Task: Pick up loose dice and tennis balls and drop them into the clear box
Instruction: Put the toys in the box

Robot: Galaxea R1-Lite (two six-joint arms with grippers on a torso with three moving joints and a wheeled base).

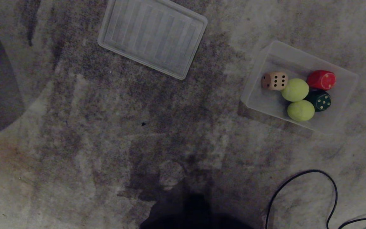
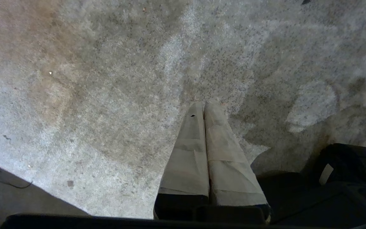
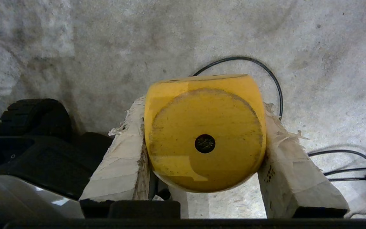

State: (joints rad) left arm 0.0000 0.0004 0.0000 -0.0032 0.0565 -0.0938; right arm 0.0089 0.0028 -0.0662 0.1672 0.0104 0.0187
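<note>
Between right pincer (image 3: 203,152) pads, yellow die (image 3: 204,133) pinched (left pincer (image 2: 204,106) pressed together, idle); could slip short of clear box (image 1: 345,79).

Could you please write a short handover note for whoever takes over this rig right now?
Right hand: shut on the yellow die, held above the floor.
Left hand: shut, empty, parked.
Clear box: on the concrete floor at the robot's front right, holding the cream die, two tennis balls, a red die and a green die.
Left: drop the yellow die into the box.
</note>
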